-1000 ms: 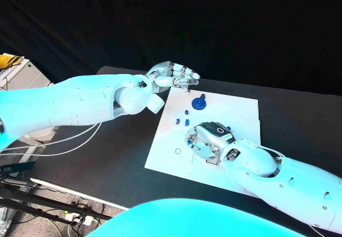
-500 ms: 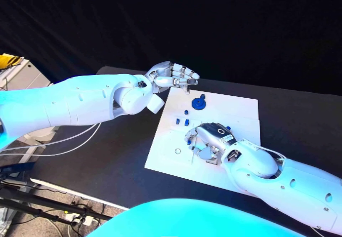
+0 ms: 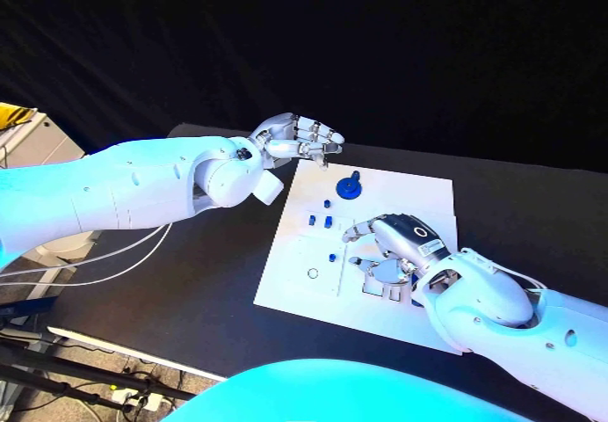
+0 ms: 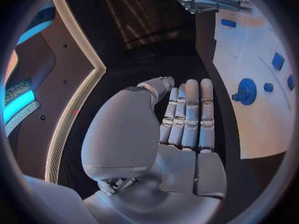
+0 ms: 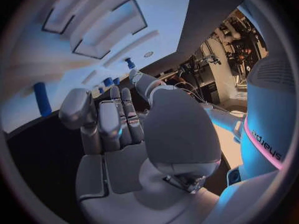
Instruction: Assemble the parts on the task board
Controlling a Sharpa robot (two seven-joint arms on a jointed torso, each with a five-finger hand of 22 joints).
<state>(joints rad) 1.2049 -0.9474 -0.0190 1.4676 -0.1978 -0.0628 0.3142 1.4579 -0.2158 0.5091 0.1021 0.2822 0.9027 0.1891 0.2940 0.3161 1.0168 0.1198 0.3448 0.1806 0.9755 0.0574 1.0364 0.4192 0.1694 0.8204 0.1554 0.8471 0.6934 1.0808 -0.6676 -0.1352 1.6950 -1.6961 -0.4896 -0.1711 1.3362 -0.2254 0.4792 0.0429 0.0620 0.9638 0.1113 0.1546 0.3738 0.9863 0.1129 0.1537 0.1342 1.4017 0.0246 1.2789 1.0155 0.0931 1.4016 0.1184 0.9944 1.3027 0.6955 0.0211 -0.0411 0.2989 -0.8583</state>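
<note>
The white task board (image 3: 304,294) lies in the middle of the table. A blue gear (image 3: 349,186) stands near its far edge, with several small blue parts (image 3: 327,220) just nearer me and one more (image 3: 333,258) farther in. My right hand (image 3: 395,248) hovers over the board's middle, fingers curled, and I see nothing in them. In the right wrist view the hand (image 5: 112,124) is above the board (image 5: 69,15), with a blue peg (image 5: 42,98) beside it. My left hand (image 3: 299,139) hangs over the board's far left corner, fingers curled in on nothing. The left wrist view shows the gear (image 4: 246,91).
The board has shallow square recesses (image 3: 387,277) by my right hand and a small ring mark (image 3: 313,273) at its left side. Black table (image 3: 190,264) surrounds the board. A white stand (image 3: 32,136) is off the table's left end.
My right hand has shifted right across the board, uncovering a small blue part on its left. The camera has moved a little. The left hand stays as it was.
</note>
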